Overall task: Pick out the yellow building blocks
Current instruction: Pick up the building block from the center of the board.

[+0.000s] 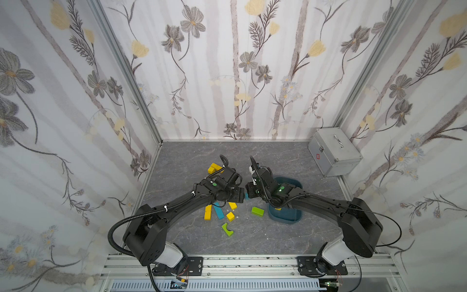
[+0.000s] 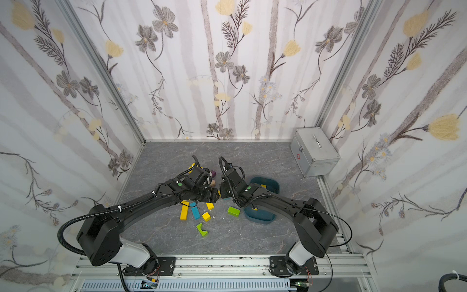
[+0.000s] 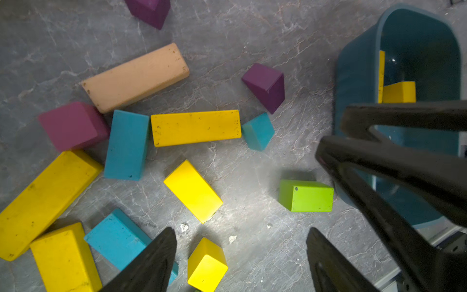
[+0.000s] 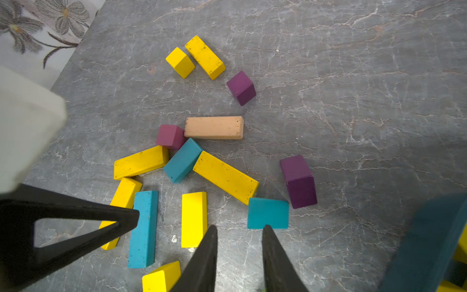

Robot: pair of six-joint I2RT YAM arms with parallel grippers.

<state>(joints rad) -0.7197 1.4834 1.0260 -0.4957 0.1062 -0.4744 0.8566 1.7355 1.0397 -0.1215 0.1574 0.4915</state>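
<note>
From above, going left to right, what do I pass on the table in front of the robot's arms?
Long yellow bar → blue bar → small yellow cube → lime green block → teal bin.

A: How many yellow blocks (image 4: 194, 218)?
B: Seven on the surface (image 4: 353, 101), at least two inside the one bin (image 3: 358, 75).
A: And the rest?
B: Three teal blocks (image 4: 144, 227), three purple blocks (image 4: 299, 180), two lime green blocks (image 1: 257, 211), one peach bar (image 4: 214, 127), one metal case (image 1: 333, 151).

Both arms reaching inward, left gripper (image 3: 241, 255) fingers spread, right gripper (image 4: 240, 252) partly open, empty
</note>
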